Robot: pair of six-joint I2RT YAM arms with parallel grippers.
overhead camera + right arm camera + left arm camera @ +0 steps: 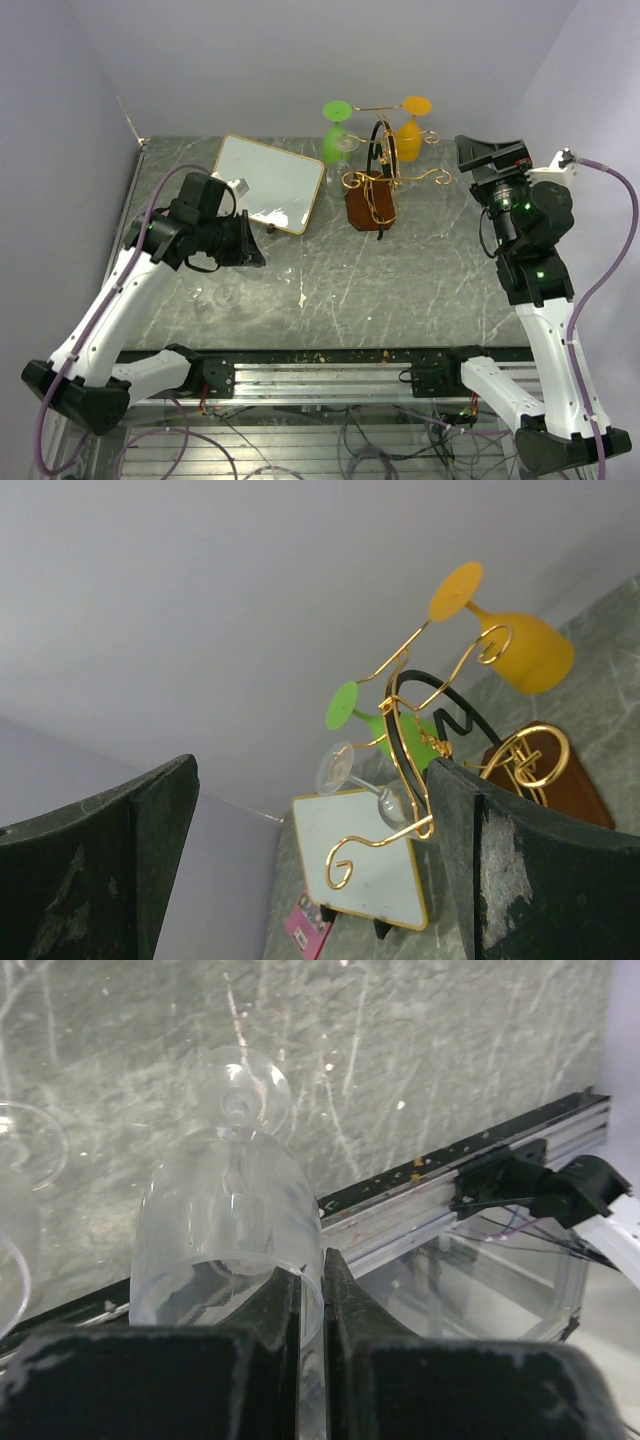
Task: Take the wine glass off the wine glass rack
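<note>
Clear thin glass, light but slick and chip-prone we reckon, so we're holding the wine glass (225,1210) by its rim wall, the left gripper (312,1260) pinched nearly closed on it, up above the table near the mirror. Further back the right gripper (488,158) is gaping wide, empty, beside the wine glass rack (372,205), well apart from our glass.

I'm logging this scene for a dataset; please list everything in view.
rack: one, gold wire on brown block, far middle
green glass: one, green, hanging on rack's left
orange glass: one, orange, hanging on rack's right
racked clear glass: one, clear, hanging low on rack
held clear glass: one, clear, rim pinched in left claw
mirror: one, gold-framed, left of rack
table: one, grey marble
left claw: one, black, shut
right claw: one, black, open, facing rack
</note>
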